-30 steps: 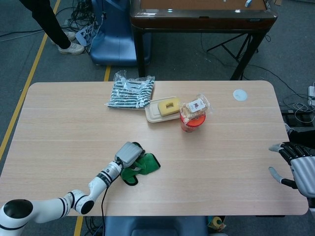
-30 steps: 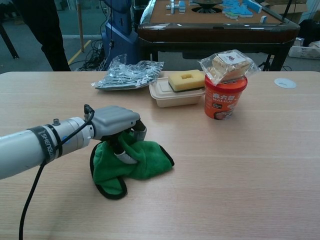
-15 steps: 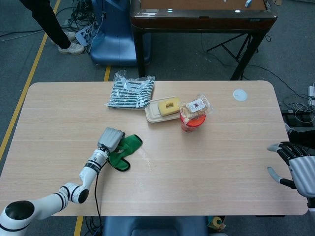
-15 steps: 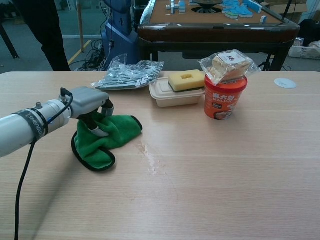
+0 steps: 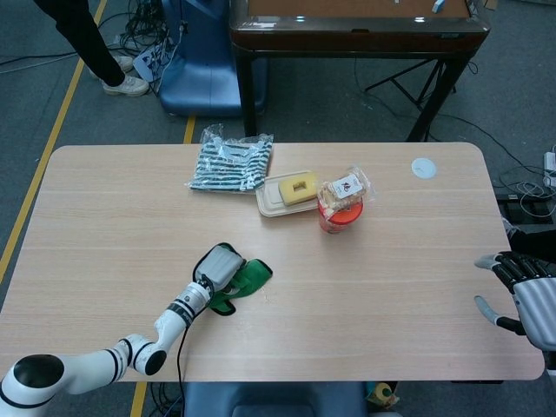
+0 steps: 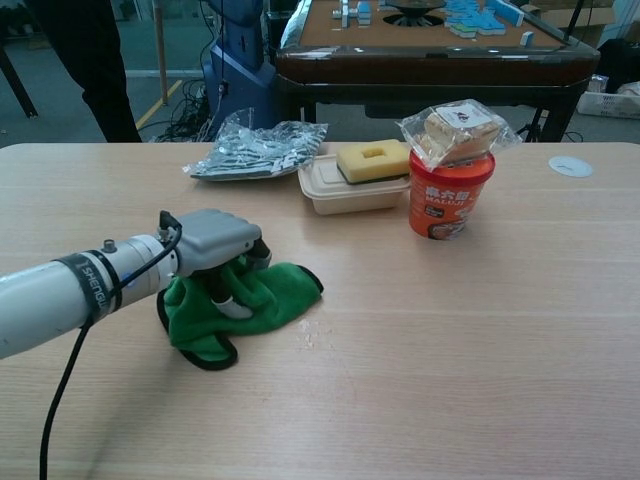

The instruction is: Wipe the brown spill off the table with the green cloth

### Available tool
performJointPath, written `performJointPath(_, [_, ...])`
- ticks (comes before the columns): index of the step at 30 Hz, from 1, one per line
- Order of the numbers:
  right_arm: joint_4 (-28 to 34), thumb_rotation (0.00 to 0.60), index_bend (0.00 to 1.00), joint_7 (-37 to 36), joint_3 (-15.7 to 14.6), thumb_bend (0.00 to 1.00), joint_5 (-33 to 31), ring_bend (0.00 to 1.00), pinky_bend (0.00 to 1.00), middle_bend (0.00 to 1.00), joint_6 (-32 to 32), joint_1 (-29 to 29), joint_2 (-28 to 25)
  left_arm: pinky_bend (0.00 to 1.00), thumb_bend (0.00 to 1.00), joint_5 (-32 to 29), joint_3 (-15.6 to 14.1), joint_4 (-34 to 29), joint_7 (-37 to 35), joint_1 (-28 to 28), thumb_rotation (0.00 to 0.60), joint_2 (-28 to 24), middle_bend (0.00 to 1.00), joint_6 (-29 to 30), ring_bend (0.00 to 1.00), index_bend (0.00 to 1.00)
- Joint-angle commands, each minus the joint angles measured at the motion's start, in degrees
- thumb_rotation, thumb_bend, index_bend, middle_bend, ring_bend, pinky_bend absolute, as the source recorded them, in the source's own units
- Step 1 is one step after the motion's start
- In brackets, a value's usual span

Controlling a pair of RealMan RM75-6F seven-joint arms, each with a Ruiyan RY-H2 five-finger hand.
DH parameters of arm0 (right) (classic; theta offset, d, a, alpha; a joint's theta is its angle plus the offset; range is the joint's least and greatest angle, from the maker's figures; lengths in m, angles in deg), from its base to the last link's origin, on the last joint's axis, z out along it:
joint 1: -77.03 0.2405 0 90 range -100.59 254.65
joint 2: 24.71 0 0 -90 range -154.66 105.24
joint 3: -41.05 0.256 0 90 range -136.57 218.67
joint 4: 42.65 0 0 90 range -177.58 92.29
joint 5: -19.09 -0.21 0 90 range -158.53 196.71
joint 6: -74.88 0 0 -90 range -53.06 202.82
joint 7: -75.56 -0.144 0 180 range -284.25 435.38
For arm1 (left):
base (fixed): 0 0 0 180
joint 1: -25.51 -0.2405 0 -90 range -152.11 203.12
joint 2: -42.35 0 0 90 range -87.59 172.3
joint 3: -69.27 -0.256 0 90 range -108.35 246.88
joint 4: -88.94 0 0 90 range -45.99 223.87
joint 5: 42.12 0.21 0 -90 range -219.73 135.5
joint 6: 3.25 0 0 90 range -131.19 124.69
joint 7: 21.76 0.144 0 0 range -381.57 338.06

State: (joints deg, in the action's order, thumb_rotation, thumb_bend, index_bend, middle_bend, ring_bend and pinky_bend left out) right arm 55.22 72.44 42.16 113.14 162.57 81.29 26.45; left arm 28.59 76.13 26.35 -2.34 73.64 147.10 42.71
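The left hand (image 6: 222,243) presses down on the green cloth (image 6: 262,297), its fingers curled into the bunched fabric and holding it against the table (image 6: 480,350). Over the last second the hand has swept the cloth away from the robot's near-centre position, out to its left and farther from the body, and has now come partway back, so the cloth's free edge trails out to the hand's right. That back-and-forth is a wiping stroke in progress.

The stroke has uncovered the spot it was rubbing: just beyond the cloth's right edge lies a faint, pale, streaky residue (image 6: 312,335), not a solid brown patch. Judging by that, most of the spill is already lifted and only a thin smear is left, so the task looks well along but not finished. Another pass directly over that smear seems needed, with the cloth kept flat under the palm.

The right hand (image 5: 524,291) rests at the table's far right edge, well apart from the cloth, fingers spread and holding nothing. A red cup of noodles (image 6: 449,190) stands beyond the smear, clear of the wiping path.
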Motion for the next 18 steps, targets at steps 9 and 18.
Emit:
performJointPath(9, [-0.08,0.6,0.32,0.06,0.1,0.38,-0.01,0.22,0.25,0.32,-0.18,0.1,0.16,0.89,0.17,4.09,-3.43,-10.68,0.72,0.11,0.6,-1.41,0.55,0.08,0.57,0.54])
performJointPath(18, [0.37,0.6,0.32,0.46,0.21,0.38,-0.02,0.22,0.25,0.32,-0.16,0.12,-0.05,0.89,0.17,2.32,-1.74,-2.41,3.34,0.06,0.6,1.8,0.55,1.69,0.57,0.54])
